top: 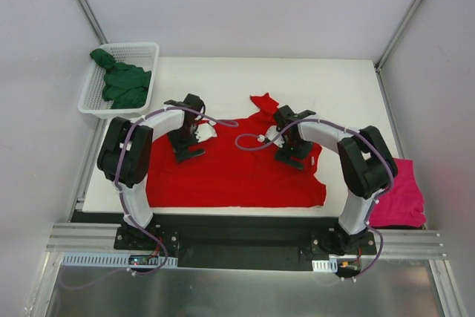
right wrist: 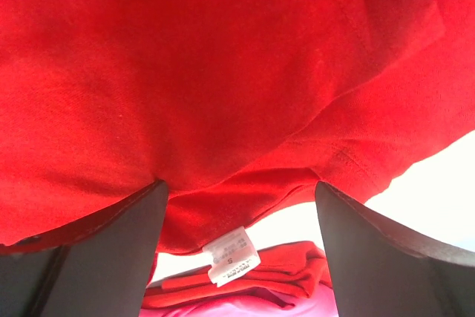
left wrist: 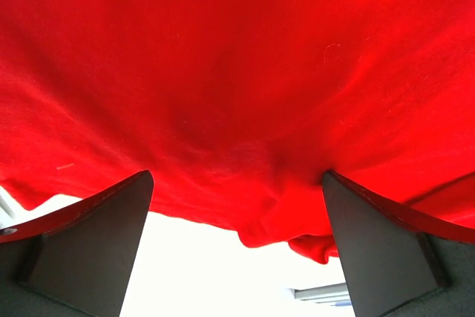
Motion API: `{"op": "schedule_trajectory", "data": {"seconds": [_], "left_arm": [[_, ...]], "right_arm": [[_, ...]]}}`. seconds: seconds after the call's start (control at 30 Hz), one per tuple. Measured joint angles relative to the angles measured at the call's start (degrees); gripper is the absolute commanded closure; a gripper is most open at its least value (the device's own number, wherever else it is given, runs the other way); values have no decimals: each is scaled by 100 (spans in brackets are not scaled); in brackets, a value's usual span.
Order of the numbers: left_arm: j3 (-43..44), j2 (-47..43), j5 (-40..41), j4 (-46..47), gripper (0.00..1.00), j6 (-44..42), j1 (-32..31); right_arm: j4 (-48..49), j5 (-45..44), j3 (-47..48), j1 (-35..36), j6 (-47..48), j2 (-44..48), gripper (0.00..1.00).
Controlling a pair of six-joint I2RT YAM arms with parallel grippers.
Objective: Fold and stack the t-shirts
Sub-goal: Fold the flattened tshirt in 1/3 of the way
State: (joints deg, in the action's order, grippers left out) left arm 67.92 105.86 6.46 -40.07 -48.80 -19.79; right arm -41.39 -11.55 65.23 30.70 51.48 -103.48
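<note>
My left claw (left wrist: 237, 177) and right claw (right wrist: 241, 183) are open over the red t-shirt (top: 237, 176), which lies long from left to right.

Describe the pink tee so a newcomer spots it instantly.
Find the white table, then its near right corner beside the right arm's base. There lies a crumpled magenta-pink cloth t-shirt. Its neighbours differ: the bright red cloth t-shirt lies spread mid-table, and the dark green cloth t-shirt sits in the white plastic mesh basket.

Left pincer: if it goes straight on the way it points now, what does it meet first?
The red t-shirt, which fills the wrist view just ahead of the open left pincer; depth is unclear, likely very close.
</note>
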Motion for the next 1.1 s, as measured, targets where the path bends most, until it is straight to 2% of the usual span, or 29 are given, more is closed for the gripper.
{"op": "schedule_trajectory", "data": {"seconds": [0.37,0.63,0.87,1.1], "left_arm": [[501,409,205,-197,1,-24,-2],[662,426,461,83,1,-17,2],[804,-267,654,466,1,0,168],[931,-417,763,647,1,31,754]], "right_arm": [[26,-367,608,-229,66,-459,17],[-142,-286,697,-361,46,-361,16],[-457,-94,1989,-450,13,-166,16],[-162,-111,3397,-459,127,-774,16]]}}
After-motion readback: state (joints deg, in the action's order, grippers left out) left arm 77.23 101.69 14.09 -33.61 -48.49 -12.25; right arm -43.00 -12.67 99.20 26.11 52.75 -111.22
